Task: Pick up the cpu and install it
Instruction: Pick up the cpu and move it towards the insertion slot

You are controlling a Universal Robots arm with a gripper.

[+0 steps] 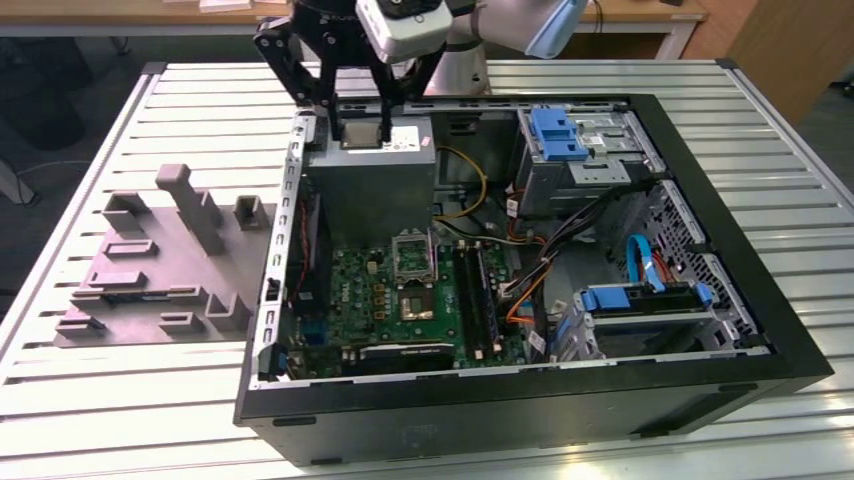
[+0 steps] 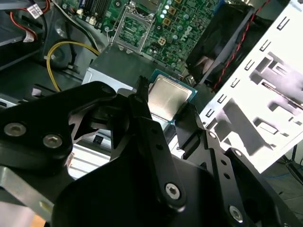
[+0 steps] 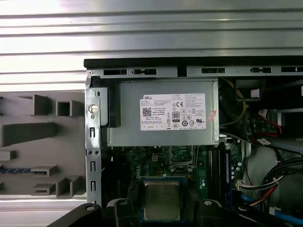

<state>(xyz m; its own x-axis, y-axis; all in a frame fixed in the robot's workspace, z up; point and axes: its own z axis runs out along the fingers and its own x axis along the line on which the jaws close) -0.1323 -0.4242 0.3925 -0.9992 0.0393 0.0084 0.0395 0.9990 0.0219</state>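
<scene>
Second wrist view: gripper (image 2: 164, 100) closed to chip width, gripping the cpu (image 2: 169, 94) by opposite edges above the power supply (image 2: 118, 65). Farther off, the open socket (image 2: 135, 26) sits on the motherboard (image 2: 189, 28). Risk: the narrow edge grip could slip, tilting the chip and bending socket pins.

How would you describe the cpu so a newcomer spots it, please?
In the open black computer case, look over the grey metal power supply box. The black gripper there clasps the cpu, a small flat square chip with a pale silver top, far smaller than that box.
</scene>
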